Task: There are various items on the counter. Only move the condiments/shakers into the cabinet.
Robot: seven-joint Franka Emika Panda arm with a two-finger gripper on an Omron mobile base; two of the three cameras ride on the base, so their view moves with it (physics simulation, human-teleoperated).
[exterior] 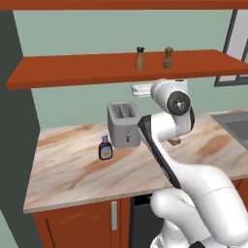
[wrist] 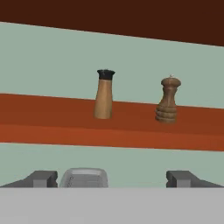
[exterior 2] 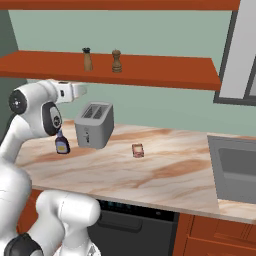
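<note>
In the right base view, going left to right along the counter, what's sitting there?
Dark sauce bottle → grey toaster → small orange-brown block → sink at the far right. Both wooden shakers are already up on the shelf, not on the counter.

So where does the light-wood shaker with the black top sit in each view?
Left base view: light-wood shaker with black top on the red-brown shelf, right of centre.
Right base view: upper left, on the shelf.
Hand view: centre, on the shelf.
Shared landmark: brown turned-wood mill standing just to its right.
</note>
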